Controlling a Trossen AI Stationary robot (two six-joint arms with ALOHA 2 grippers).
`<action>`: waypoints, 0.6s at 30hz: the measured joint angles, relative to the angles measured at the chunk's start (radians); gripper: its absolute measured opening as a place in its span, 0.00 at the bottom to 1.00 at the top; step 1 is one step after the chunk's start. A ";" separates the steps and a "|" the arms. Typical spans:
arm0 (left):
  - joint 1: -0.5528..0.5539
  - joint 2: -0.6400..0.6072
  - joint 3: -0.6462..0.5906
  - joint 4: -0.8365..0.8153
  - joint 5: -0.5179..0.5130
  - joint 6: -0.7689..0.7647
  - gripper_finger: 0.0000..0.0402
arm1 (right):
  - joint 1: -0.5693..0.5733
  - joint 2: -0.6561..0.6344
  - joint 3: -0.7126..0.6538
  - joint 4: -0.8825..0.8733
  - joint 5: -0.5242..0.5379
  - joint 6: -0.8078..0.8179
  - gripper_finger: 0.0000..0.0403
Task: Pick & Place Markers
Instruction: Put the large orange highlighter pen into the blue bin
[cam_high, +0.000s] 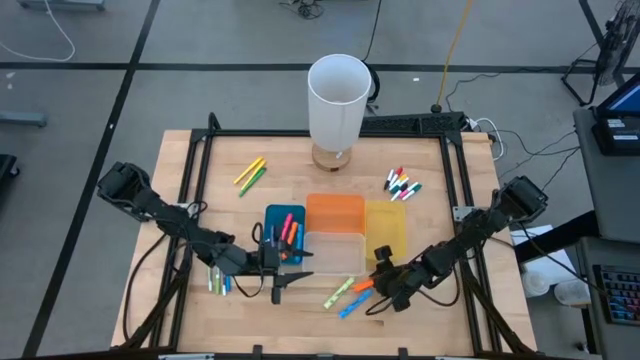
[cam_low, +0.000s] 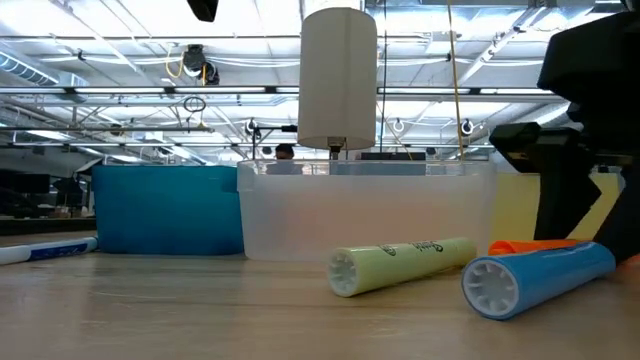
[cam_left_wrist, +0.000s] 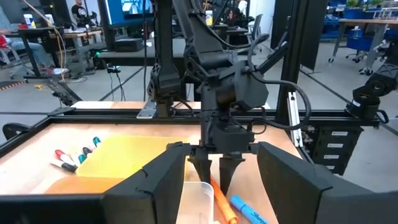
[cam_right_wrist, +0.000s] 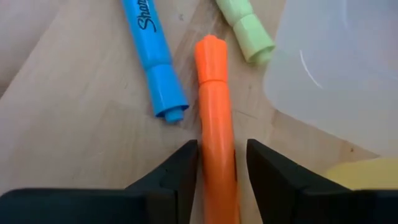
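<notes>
The right claw is low on the bench, its two fingers apart and set either side of the orange marker, which lies flat between them and runs straight ahead; the pads look very near its barrel, but whether they touch it I cannot tell. Just beside that marker lie a blue marker on one flank and a pale green marker on the other, with the clear bin close past the green one. To do this grip well, I would keep the wrist square to the barrel, close evenly so the marker does not roll, and lift straight up, clear of both neighbours and the bin wall; a skewed squeeze could flick it sideways. The left claw hangs open beside the blue bin, holding nothing.
</notes>
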 joint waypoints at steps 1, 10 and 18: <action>0.000 0.000 0.000 -0.001 0.000 -0.001 0.52 | 0.000 -0.002 0.000 0.000 -0.004 0.004 0.30; 0.000 0.000 0.000 -0.001 0.000 -0.005 0.52 | 0.002 -0.044 -0.002 -0.060 -0.076 0.019 0.12; 0.000 0.000 0.000 -0.002 0.000 0.005 0.52 | 0.015 -0.158 -0.008 -0.090 -0.006 0.047 0.12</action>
